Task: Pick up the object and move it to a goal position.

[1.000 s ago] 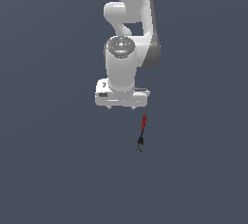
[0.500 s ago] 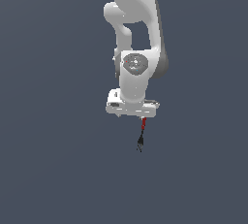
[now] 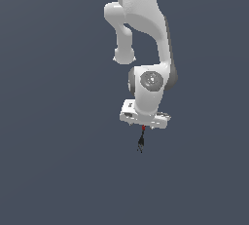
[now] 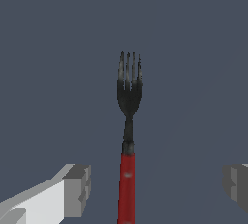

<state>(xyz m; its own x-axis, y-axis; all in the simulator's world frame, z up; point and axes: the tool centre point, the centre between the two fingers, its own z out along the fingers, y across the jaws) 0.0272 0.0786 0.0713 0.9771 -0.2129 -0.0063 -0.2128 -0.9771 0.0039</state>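
Since the earlier frame, the arm has swung over the fork (image 3: 141, 141), covering most of its red handle. Gripper (image 4: 157, 186) released: its grey fingers (image 4: 77, 189) stand wide apart, one on each side of the handle, neither touching. Black prongs point away from the gripper.

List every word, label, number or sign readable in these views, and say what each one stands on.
None: no readable text anywhere.
The fork with red handle and black prongs is unmarked.
The white and grey gripper and the white robot arm carry no legible label; a small dark spot on the gripper body is too small to read.
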